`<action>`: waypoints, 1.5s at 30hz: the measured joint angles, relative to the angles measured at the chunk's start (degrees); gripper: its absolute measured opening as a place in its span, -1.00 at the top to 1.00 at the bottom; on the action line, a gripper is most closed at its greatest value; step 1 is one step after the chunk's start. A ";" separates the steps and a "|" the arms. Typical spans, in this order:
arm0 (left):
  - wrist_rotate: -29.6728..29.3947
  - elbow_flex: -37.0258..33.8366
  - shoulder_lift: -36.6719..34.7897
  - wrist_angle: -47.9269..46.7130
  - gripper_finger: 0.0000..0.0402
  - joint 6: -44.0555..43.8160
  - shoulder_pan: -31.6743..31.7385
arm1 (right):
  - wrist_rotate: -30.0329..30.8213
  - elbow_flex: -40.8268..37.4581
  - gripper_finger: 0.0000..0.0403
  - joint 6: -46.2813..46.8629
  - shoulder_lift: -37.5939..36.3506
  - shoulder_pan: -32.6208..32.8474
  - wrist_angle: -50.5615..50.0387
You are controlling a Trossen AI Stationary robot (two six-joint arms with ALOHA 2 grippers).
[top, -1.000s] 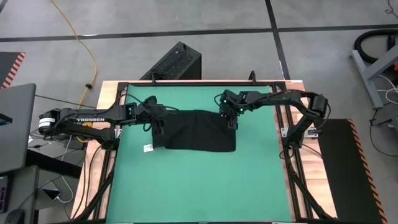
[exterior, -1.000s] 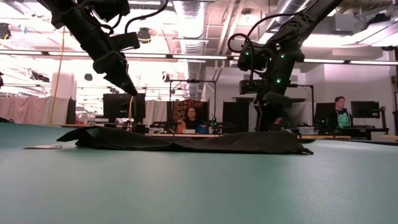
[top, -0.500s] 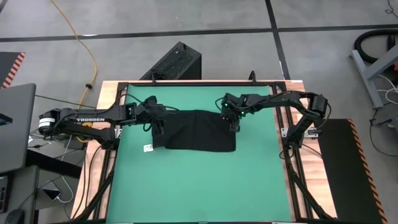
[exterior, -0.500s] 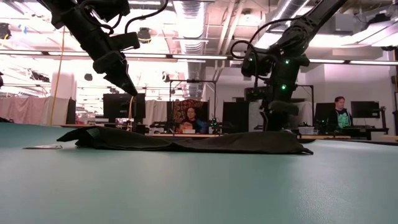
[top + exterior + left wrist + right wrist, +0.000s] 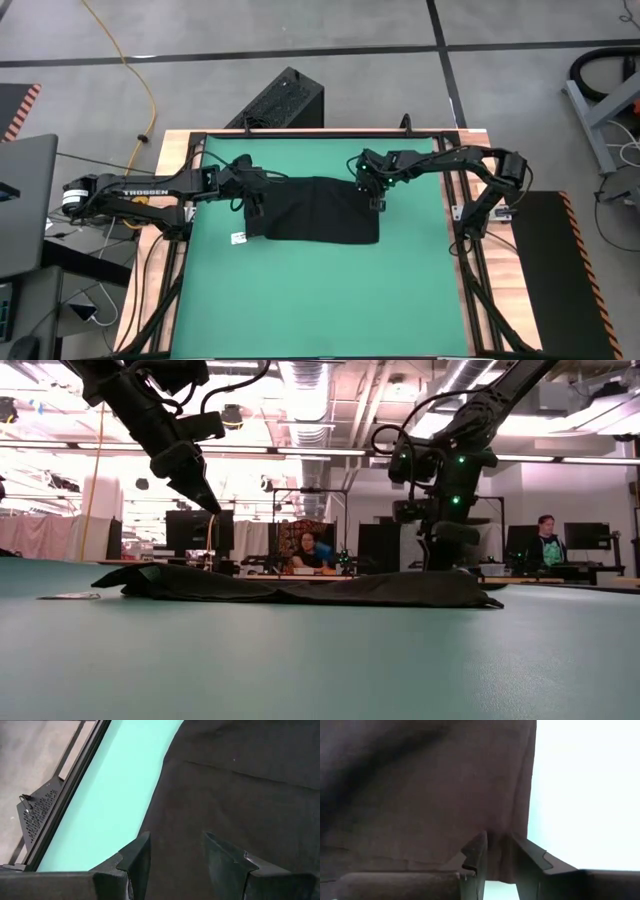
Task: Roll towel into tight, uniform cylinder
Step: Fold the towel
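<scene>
High view, towel [image 5: 318, 210] flat, long axis left-right, right end effector [image 5: 376, 203] closing on its corner, left end effector [image 5: 256, 206] apart.

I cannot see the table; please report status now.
Left end effector open above towel. Right end effector closing on its far corner. Nothing blocking.

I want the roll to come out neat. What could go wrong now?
The right gripper is still closing on the towel edge, so it might slip out. The left gripper hangs open above its corner, holding nothing. If only one side lifts, the roll could go crooked.
</scene>
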 joint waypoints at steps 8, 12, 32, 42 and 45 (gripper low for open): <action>-0.02 0.00 -0.01 0.01 0.18 0.03 0.00 | -0.13 0.00 0.50 0.02 0.00 -0.13 -0.18; -0.02 0.00 0.00 0.01 0.18 0.04 -0.01 | -0.13 0.00 0.51 0.02 0.00 -0.13 -0.30; -0.04 0.00 0.00 0.01 0.18 -0.17 -0.01 | 8.16 3.19 0.98 -1.52 -0.17 0.42 -3.70; 1.33 0.00 0.00 -0.01 0.18 0.31 -0.01 | 11.67 6.60 0.99 -2.93 -0.20 -2.07 -7.67; 1.33 0.00 0.47 -0.03 0.18 0.64 0.01 | 12.59 6.60 0.99 -2.66 -0.13 -3.01 -8.67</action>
